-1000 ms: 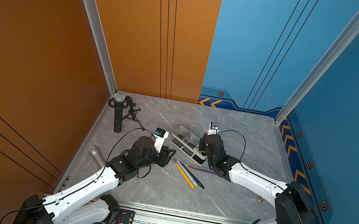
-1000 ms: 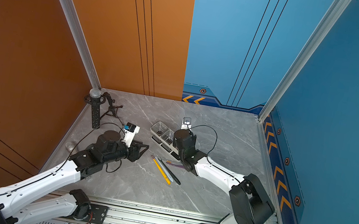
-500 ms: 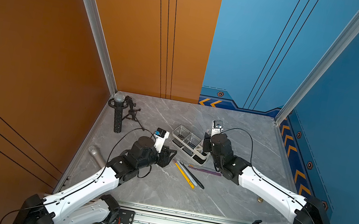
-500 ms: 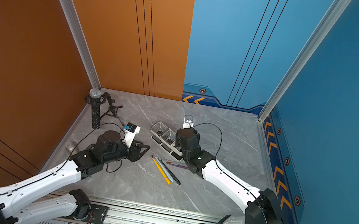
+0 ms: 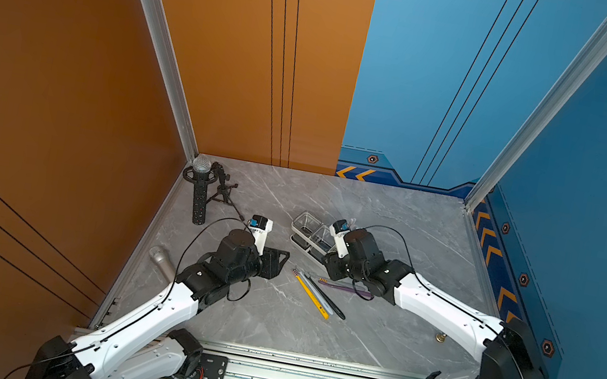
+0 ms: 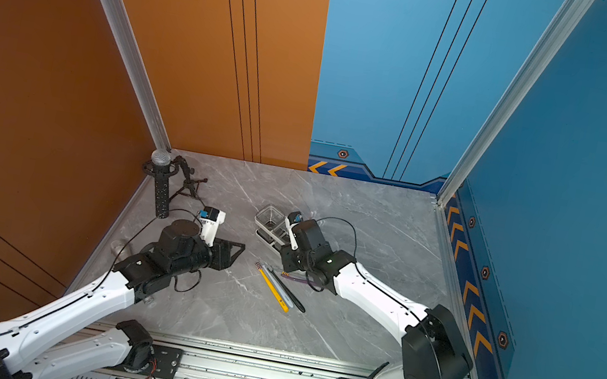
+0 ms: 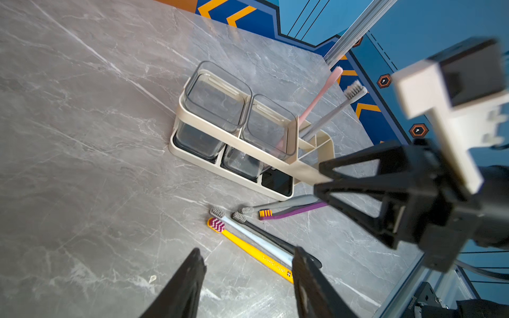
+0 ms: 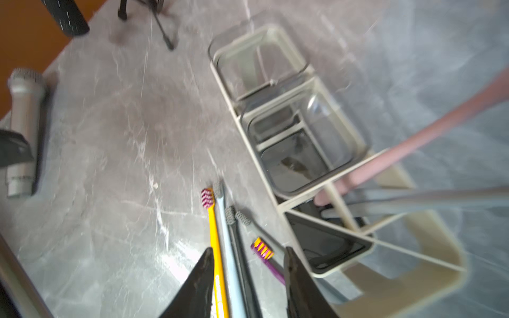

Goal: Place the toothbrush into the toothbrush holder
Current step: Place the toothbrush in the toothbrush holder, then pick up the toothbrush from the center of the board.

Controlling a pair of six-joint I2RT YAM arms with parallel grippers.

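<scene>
Right tool (image 8: 248, 250) swung back off the toothbrush holder (image 7: 327, 146), jaws apart, empty. Pink toothbrush (image 7: 316, 99) and grey toothbrush (image 7: 334, 108) stood in its end compartment, so I read one drop as done. Loose toothbrushes (image 7: 256, 238) lay flat on the surface (image 7: 96, 137) at its 5 o'clock. Left tool (image 7: 246, 249) released, idle.

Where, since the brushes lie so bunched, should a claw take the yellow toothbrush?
Mid-handle, straight from above, closing across the yellow toothbrush. It lies flat and outermost in the row, with bare table on one side; the pale blue brush lies close along the other.
</scene>
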